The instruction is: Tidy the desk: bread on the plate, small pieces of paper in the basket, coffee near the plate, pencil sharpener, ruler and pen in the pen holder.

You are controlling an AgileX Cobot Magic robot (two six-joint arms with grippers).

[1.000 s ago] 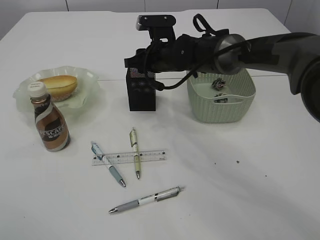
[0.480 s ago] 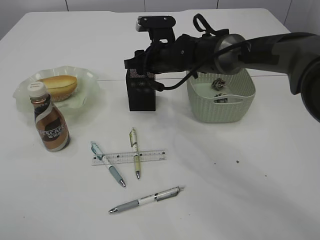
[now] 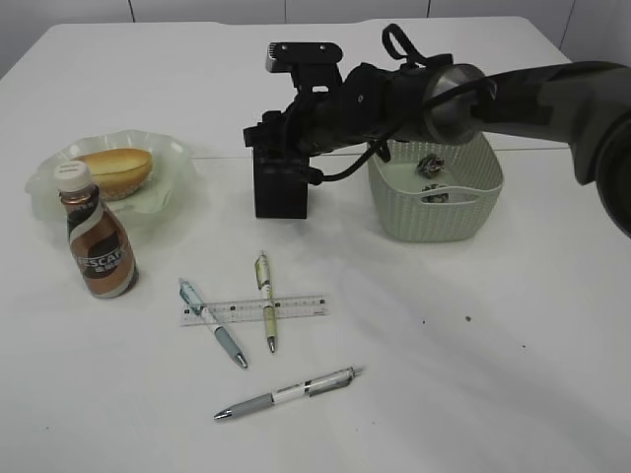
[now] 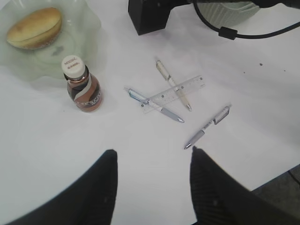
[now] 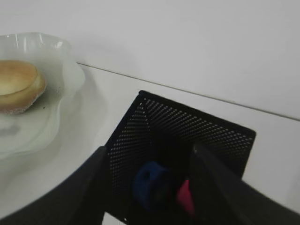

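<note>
My right gripper reaches across to the top of the black mesh pen holder. It is open. The blue pencil sharpener lies inside the holder between the spread fingers, free of both. Bread sits on the pale green plate, and the coffee bottle stands just in front. The clear ruler lies on the table across two pens. A third pen lies nearer. My left gripper hangs open and empty high above the table.
The green basket stands right of the pen holder with crumpled paper pieces inside. The right arm and its cable stretch over the basket's rim. A few dark specks lie on the white table at the right.
The right gripper has dipped slightly lower over the pen holder and its jaws have spread wider. Everything on the table has stayed put.
</note>
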